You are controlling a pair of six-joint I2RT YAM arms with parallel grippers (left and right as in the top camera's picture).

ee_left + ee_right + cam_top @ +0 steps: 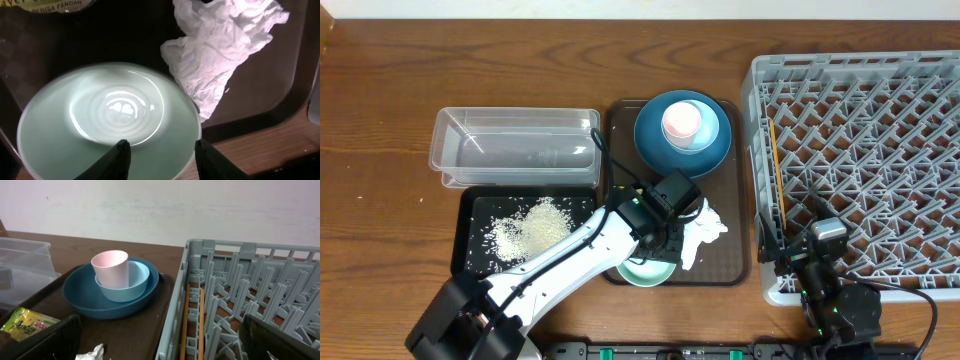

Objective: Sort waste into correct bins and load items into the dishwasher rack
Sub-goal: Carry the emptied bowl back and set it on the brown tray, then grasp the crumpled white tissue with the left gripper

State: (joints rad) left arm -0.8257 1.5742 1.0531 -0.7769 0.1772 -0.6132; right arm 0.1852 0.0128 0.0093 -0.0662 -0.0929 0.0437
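My left gripper (658, 238) (162, 155) is open over the pale mint-green bowl (645, 271) (107, 125) at the brown tray's front edge. One finger is above the bowl, the other above its rim. The crumpled white napkin (705, 230) (225, 45) lies just right of the bowl. The pink cup (681, 122) (110, 267) stands in the light-blue bowl (705, 132) (135, 285) on the dark-blue plate (655, 140) (85, 302). Rice (532, 228) lies in the black tray (461, 235). The wrapper (22, 322) lies on the brown tray. My right gripper (820, 250) (170, 345) is open and empty at the rack's (860, 150) (250, 280) front left corner.
The clear tub (515, 145) (20, 265) stands behind the black tray and looks empty. The brown serving tray (735, 240) lies between the bins and the rack. Two thin orange sticks (776, 170) (192, 315) lie along the rack's left side.
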